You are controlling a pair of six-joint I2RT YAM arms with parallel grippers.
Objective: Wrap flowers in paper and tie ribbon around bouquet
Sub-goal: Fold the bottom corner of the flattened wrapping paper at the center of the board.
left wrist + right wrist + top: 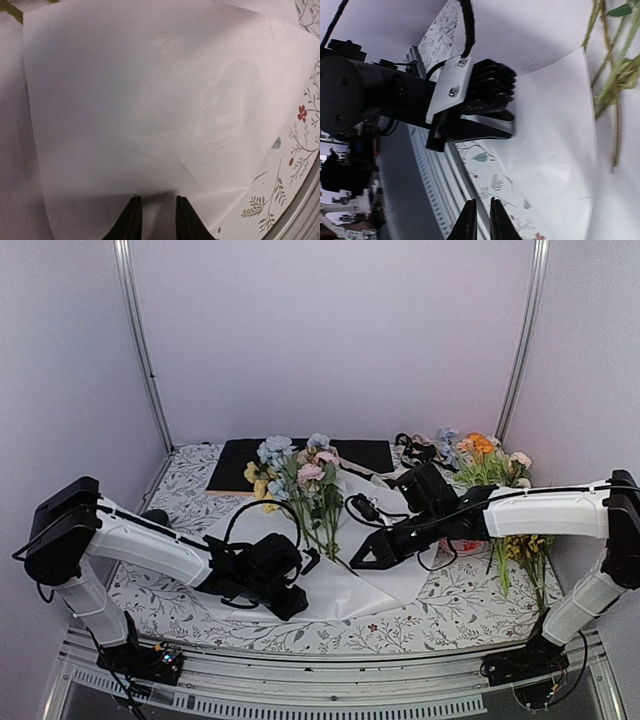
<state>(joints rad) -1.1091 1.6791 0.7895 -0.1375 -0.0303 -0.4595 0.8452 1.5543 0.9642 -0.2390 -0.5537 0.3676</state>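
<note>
The flowers (pixel 300 475) lie on the white paper (pixel 350 590) at the middle of the desk (pixel 450 610), blooms far, stems near, set for wrapping. The left hand (pixel 157 201) sits low over the paper's near-left part, narrowly parted and pinching nothing visible, probably to lift that side. The right hand (pixel 482 202) hovers just right of the stems, slightly open and empty.

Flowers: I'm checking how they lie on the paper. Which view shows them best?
Top external: the flowers show whole, blooms to stem ends, lying on the paper. Right wrist catches only a few green stems at its edge; left wrist shows almost nothing but paper.
</note>
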